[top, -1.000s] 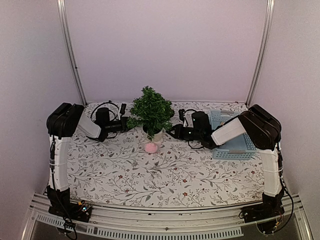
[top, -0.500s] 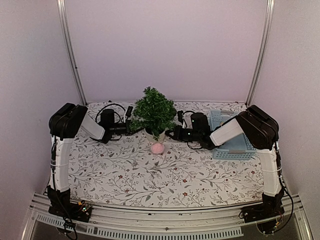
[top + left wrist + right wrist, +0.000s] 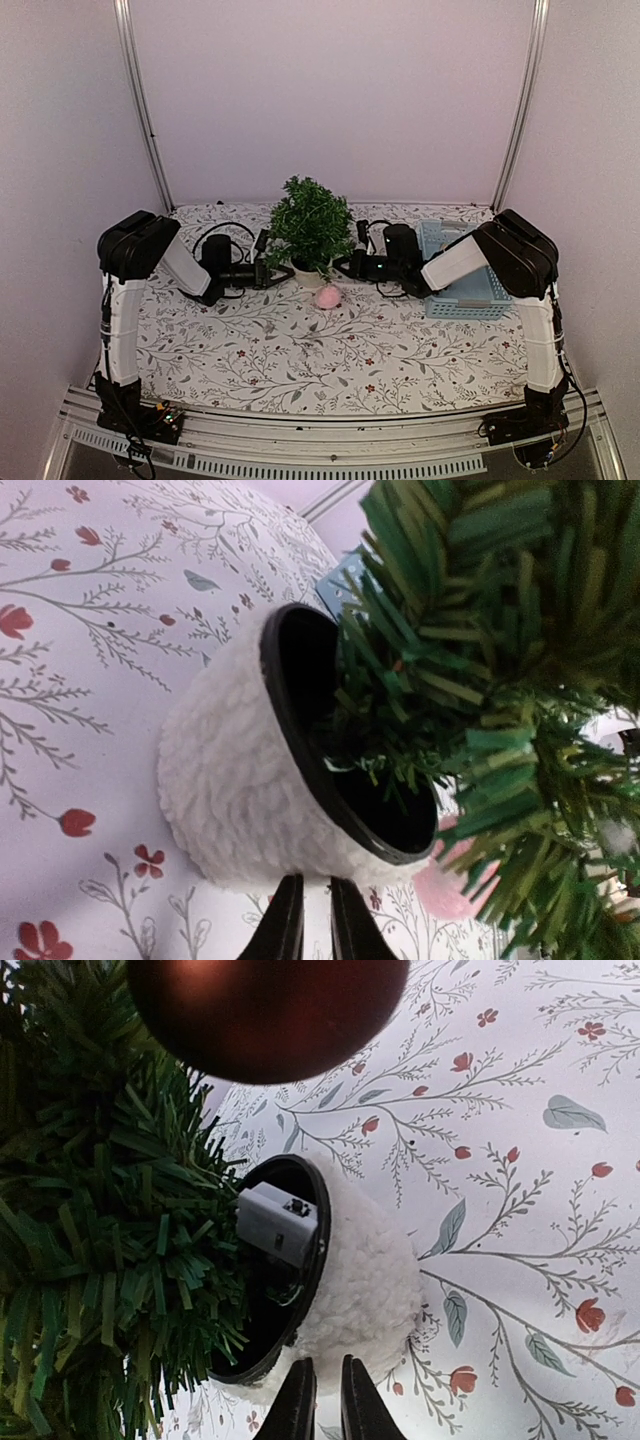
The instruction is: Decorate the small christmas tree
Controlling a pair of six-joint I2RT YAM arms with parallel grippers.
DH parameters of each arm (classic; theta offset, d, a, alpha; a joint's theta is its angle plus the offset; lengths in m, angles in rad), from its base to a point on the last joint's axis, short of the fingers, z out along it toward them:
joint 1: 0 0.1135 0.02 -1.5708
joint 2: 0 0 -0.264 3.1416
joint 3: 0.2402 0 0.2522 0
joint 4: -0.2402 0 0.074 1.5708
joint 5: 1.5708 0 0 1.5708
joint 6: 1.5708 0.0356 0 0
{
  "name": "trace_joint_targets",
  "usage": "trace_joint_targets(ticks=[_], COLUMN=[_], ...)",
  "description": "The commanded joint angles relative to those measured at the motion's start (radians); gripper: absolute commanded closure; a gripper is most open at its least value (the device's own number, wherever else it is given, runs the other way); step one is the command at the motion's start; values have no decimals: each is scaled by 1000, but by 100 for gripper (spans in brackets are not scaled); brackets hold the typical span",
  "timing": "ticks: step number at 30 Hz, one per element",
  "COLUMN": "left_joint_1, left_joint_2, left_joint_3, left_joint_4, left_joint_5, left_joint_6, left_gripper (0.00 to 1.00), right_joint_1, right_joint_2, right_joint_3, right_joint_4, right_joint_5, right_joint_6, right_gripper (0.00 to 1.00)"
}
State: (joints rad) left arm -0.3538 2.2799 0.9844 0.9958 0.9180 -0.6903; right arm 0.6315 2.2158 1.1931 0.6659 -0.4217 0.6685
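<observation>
- Tree [image 3: 312, 225] stands at the back of the bench [image 3: 300, 360], between both arms
- Red bauble [image 3: 265, 1010] seems hung; pink ball [image 3: 327, 297] hangs low at the front of the tree
- Left fingers [image 3: 290, 930] and right fingers [image 3: 298, 1405] narrow, empty
- Baubles in view are already up

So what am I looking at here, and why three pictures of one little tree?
That is a robot: a left arm and a right arm bolted at the table's near edge. The wide picture comes from a fixed camera above and behind them; each close-up comes from a camera on one wrist. On the flower-patterned tablecloth stand a small green artificial christmas tree in a fuzzy white pot, hung with a fluffy pink ball, and a light blue plastic basket. A shiny dark red bauble shows beside the branches. Each arm ends in two fingers: the left arm's fingers and the right arm's fingers are nearly closed right by the pot; whether they pinch it, I cannot tell.
</observation>
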Motion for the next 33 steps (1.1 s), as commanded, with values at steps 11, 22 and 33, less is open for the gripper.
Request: trace_joint_targets(ticks=[11,22,33], left_joint_1=[24,46,23], left_joint_2=[-137,-47,17], left_joint_3=[-130,79,170], left_joint_4=[71,-103,-122], left_joint_5=[-149,-136,-99], left_joint_6=[-7,65,64], left_gripper=[88,84,84], right_joint_1=[-33,-33,-33], right_joint_2=[1,-15,15], right_joint_3=[22,-39,13], right_joint_4=[7,41,34], right_joint_5=[-46,-97,-101], right_joint_6=[-51,-30,-24], right_gripper=[87,87,87])
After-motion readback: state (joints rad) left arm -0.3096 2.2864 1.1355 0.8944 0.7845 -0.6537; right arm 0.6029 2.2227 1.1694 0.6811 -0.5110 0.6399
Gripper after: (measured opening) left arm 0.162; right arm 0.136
